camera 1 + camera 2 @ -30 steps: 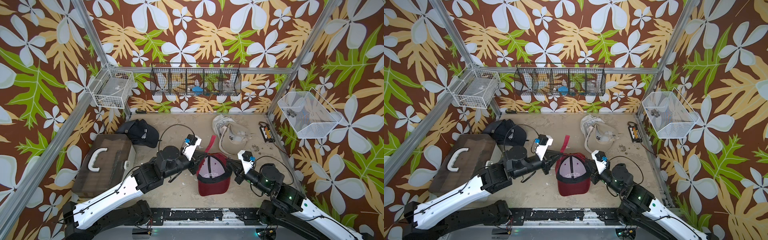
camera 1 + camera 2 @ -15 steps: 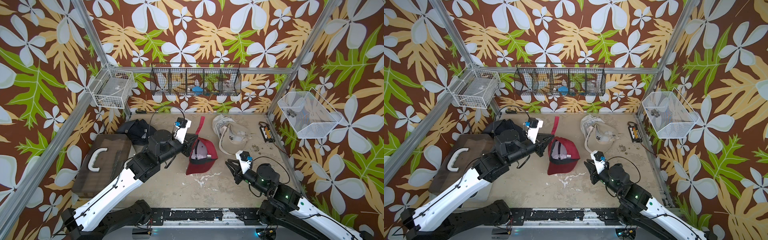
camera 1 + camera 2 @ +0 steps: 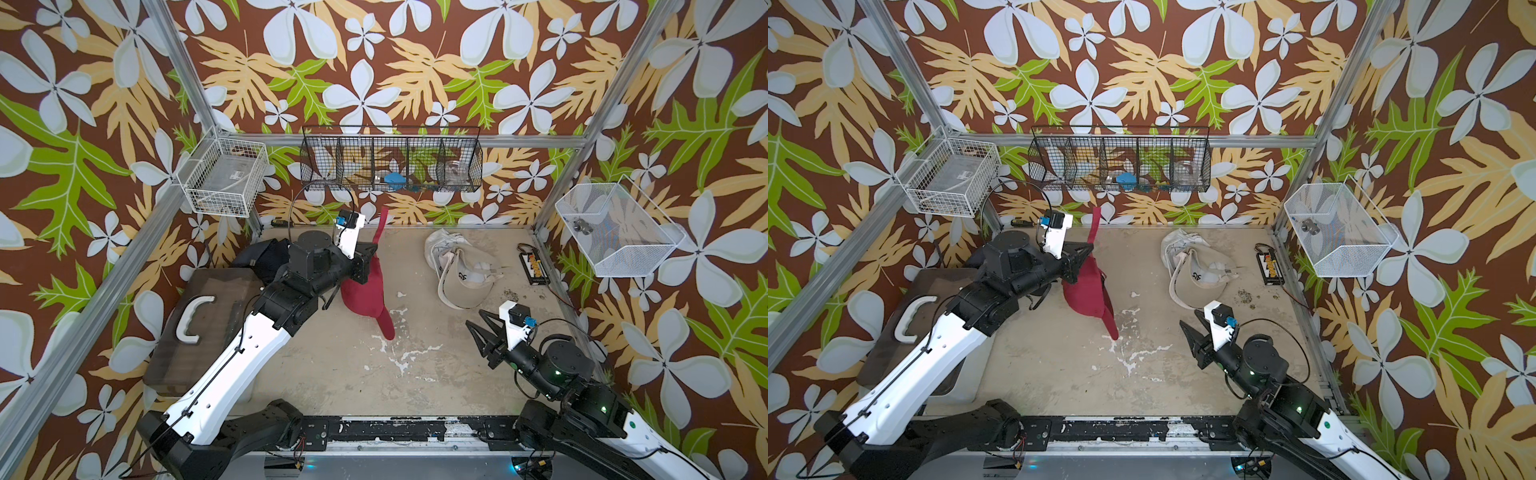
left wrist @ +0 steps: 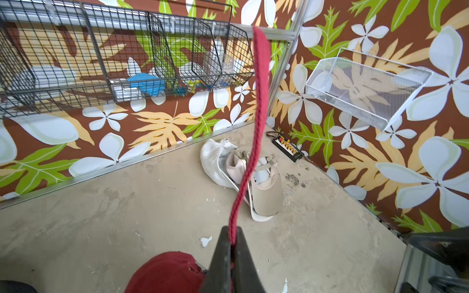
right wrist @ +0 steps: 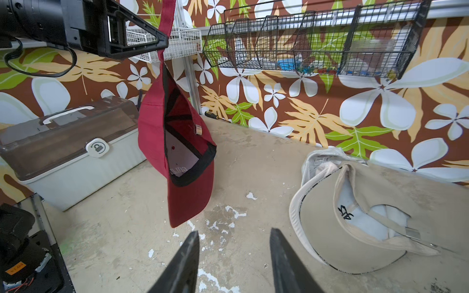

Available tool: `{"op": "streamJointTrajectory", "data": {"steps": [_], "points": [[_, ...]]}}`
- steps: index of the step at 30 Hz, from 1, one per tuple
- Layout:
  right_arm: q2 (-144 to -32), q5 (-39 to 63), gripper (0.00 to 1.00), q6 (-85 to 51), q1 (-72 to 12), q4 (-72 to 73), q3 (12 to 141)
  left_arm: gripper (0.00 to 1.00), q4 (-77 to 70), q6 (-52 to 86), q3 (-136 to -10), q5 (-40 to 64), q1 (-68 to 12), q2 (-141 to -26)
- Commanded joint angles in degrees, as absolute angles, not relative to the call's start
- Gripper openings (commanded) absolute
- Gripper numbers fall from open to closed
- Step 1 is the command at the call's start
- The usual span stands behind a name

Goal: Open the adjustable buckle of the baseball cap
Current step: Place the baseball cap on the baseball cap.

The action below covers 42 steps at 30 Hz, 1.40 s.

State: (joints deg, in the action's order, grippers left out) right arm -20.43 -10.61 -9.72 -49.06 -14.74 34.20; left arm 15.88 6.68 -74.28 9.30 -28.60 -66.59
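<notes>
- Right wrist view: the right tool (image 5: 234, 230) hovers high over the tabletop (image 5: 253, 177) at the front right. Its jaws are spread apart and there is nothing between them.
- Beyond it, toward the middle, the red cap (image 5: 182, 162) hangs with its brim pointing down and its inside turned to this camera. The brim tip does not touch the tabletop.
- The left tool (image 4: 232, 232) is clenched on the cap's strap (image 4: 258, 101). The cap hangs below the jaws, and the strap's free end rises above them.
- The buckle (image 5: 198, 129), a small metal piece, sits at the cap's back opening on the side away from the gripped strap and apart from it.
- In both top views the red cap is left of centre over the tabletop, right at the left arm's wrist.
- A beige cap (image 3: 465, 282) lies upside down on the tabletop farther back on the right, well apart from the red cap.
- A box (image 3: 199, 316) with a white handle stands at the left edge. A black cap (image 3: 266, 257) lies behind it, partly hidden by the left arm.
- A small board (image 3: 534, 268) with wires lies by the right wall.
- A screwdriver (image 3: 282, 223) lies along the back edge.
- A black basket (image 3: 390, 166) hangs on the back wall, with one white basket (image 3: 224, 183) at the left corner and another, the mesh basket (image 3: 615, 232), on the right wall.
</notes>
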Motion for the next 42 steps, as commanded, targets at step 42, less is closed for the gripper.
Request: {"op": "streamJointTrajectory", "data": {"steps": [42], "points": [[-15.1,-11.7,0.49,-9.2,-49.1,-16.3,32.8,0.00,9.2,12.9,-78.6,6.2,0.4,-81.9]]}}
